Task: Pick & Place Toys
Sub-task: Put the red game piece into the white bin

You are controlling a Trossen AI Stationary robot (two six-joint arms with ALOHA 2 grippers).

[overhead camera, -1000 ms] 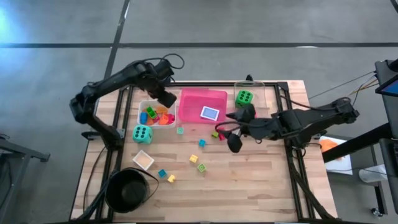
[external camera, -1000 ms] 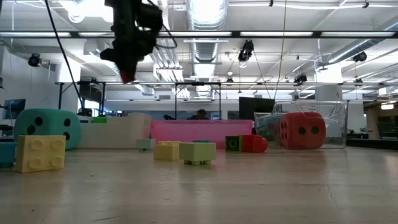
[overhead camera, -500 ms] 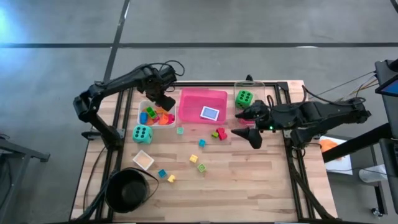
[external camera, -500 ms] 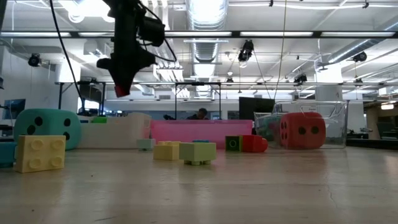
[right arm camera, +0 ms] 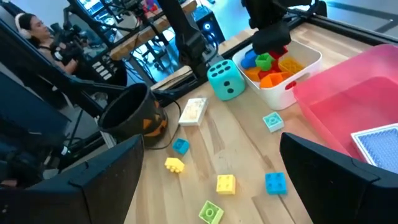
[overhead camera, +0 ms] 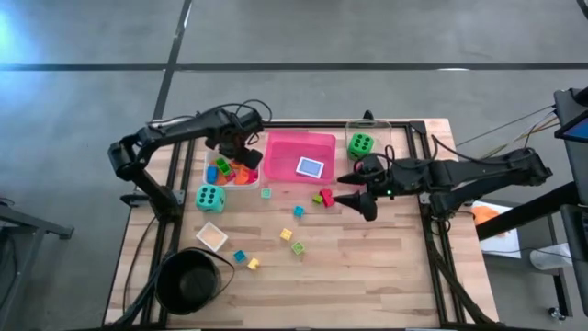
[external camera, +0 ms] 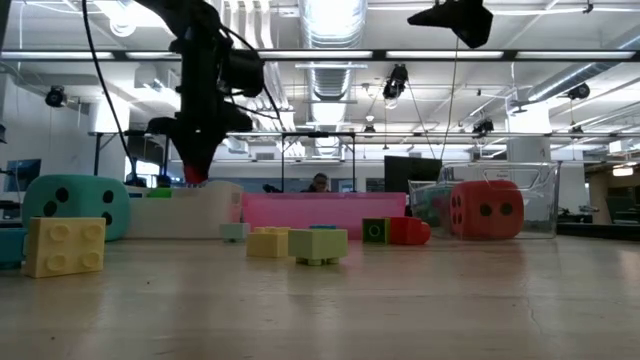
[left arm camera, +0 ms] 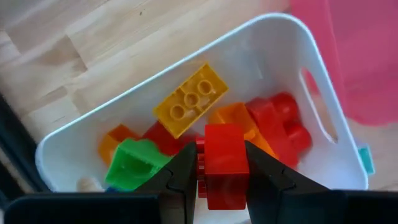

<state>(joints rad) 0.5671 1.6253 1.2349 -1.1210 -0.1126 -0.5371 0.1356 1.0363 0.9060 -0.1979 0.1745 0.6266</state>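
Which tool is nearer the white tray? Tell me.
Left. The left tool, holding a red block, hangs right over the white tray; the right tool stands open to the right of the pink tray.

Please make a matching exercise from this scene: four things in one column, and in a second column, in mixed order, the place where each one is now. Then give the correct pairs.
Things:
1. red block
2. blue card
3. green die
4. teal die

Places:
A. in the clear tray
B. on the bare table, in front of the white tray
C. between the jaws of the left gripper, above the white tray
D. in the pink tray

Pairs: 1-C, 2-D, 3-A, 4-B
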